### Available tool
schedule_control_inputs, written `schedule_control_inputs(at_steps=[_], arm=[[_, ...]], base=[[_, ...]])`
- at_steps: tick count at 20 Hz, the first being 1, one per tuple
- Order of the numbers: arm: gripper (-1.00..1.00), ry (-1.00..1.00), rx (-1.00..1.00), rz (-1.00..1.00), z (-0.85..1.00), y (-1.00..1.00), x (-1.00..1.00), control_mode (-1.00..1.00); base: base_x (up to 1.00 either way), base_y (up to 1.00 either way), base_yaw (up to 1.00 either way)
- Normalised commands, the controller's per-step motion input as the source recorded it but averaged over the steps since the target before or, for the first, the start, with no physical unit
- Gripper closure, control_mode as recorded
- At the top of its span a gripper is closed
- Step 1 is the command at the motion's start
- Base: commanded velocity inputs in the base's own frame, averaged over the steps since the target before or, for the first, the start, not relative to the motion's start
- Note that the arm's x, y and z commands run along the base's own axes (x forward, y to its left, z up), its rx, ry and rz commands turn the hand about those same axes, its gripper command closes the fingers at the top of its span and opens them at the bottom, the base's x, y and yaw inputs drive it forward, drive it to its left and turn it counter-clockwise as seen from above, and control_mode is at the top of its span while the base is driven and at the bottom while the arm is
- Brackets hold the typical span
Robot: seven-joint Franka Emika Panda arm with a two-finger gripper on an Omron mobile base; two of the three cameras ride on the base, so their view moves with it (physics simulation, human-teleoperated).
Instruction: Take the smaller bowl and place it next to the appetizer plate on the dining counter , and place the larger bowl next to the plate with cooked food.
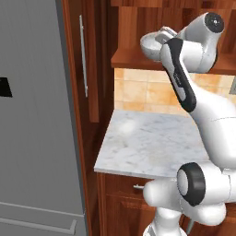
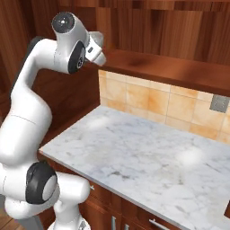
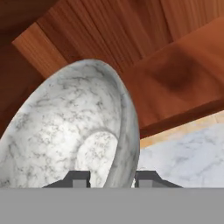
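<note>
From the left base view, the arm [image 1: 203,110] reaches up high toward the wooden shelf [image 1: 138,59] above the worktop [image 1: 147,143]. The grey bowl [image 1: 151,42] hangs at the arm's end, up in the air beside the shelf, well above the marble. A grey fridge [image 1: 37,115] fills the left side, with a tall wood cabinet [image 1: 90,69] next to it.

From the right base view, the arm's wrist points at the shelf edge [image 2: 170,67]; the bowl itself is hidden behind the hand here. Orange tiles [image 2: 152,101] back the worktop [image 2: 143,161], and a grey outlet [image 2: 219,103] sits on the wall.

In the hand view, the gripper [image 3: 111,177] is clamped on the bowl's [image 3: 65,131] rim: one fingertip [image 3: 78,178] sits inside the bowl, the other outside, the wall pinched between them. The bowl is held roughly upright, its hollow facing up.
</note>
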Motion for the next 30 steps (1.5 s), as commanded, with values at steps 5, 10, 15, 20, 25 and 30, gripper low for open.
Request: schedule_control_inputs(at_steps=[5, 10, 15, 20, 25, 30], arm=[[1.0, -0.12, 0.03, 0.0, -0.24, 0.0, -1.0, -1.0], [1.0, 0.04, 0.04, 0.0, 0.0, 0.0, -1.0, -1.0], [1.0, 0.18, 0.03, 0.03, 0.0, 0.0, -1.0, -1.0], [1.0, 0.21, 0.01, 0.05, 0.0, 0.0, -0.9, -1.0], [1.0, 0.2, 0.0, 0.03, -0.02, 0.0, -0.61, -1.0], [1.0, 0.21, 0.0, 0.04, -0.09, 0.01, -0.47, -1.0]], base=[[0.0, 0.0, 0.0], [0.0, 0.0, 0.0], [0.0, 0.0, 0.0], [0.0, 0.0, 0.0], [0.0, 0.0, 0.0], [0.0, 0.0, 0.0]])
